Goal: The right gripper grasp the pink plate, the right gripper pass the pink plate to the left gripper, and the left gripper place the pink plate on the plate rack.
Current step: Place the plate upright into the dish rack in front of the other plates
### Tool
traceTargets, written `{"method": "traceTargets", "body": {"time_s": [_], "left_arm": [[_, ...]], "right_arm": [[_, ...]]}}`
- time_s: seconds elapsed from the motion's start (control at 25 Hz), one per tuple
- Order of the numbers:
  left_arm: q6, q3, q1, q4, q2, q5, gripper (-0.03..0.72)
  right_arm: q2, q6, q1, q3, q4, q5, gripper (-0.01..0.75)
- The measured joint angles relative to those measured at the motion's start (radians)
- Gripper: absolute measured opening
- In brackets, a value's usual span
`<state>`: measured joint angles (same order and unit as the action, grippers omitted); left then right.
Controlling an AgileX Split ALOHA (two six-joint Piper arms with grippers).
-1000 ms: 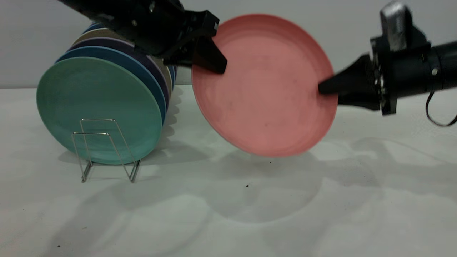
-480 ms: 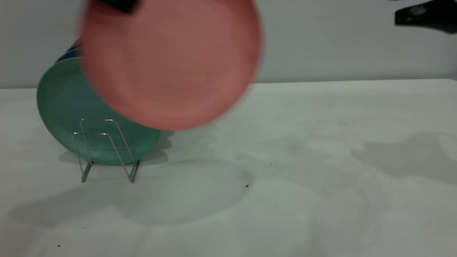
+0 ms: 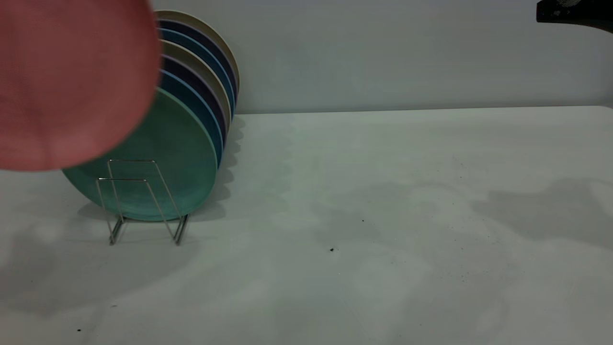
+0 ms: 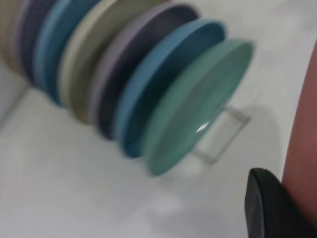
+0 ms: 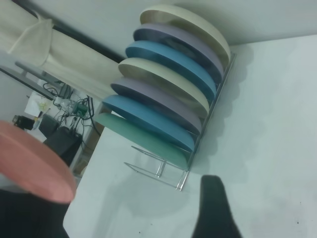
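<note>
The round, shallow salmon-pink matte plate [image 3: 72, 81] hangs upright at the exterior view's left edge, face toward the camera, above and just left of the thin silver wire plate rack [image 3: 143, 201]. The black-fingered left gripper [image 4: 272, 208] clamps its rim.

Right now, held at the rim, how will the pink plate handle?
The pink plate is probably stiff: its edge stays straight in the left gripper. Likely light, held by the rim alone. On edge it could roll before the plate rack catches it.
</note>
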<state>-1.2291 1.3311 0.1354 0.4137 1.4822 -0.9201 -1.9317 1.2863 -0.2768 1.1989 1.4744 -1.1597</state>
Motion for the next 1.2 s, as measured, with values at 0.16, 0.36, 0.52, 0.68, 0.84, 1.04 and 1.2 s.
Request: {"method": "traceTargets", "body": {"time_s": [0.16, 0.36, 0.52, 0.68, 0.84, 1.04, 1.2], "left_arm": [[-0.227, 0.013, -0.011, -0.045, -0.001, 0.026, 0.084], [-0.53, -0.022, -0.012, -0.026, -0.001, 0.031, 0.084], [-0.752, -0.073, -0.012, 0.095, -0.001, 0.103, 0.084], [-0.868, -0.094, -0.012, 0.208, 0.016, 0.175, 0.084], [-0.872, -0.094, -0.018, 0.23, 0.048, 0.203, 0.084], [-0.872, -0.097, -0.045, 0.222, 0.09, 0.221, 0.084], [-0.872, -0.097, -0.071, 0.179, 0.109, 0.257, 0.084]], "right_arm": [[0.0, -0.001, 0.0, 0.0, 0.0, 0.0, 0.536], [0.0, -0.001, 0.0, 0.0, 0.0, 0.0, 0.535], [0.0, -0.001, 0.0, 0.0, 0.0, 0.0, 0.535], [0.0, -0.001, 0.0, 0.0, 0.0, 0.0, 0.535], [0.0, -0.001, 0.0, 0.0, -0.001, 0.0, 0.535], [0.0, -0.001, 0.0, 0.0, -0.001, 0.0, 0.535], [0.0, -0.001, 0.0, 0.0, -0.001, 0.0, 0.535]]}}
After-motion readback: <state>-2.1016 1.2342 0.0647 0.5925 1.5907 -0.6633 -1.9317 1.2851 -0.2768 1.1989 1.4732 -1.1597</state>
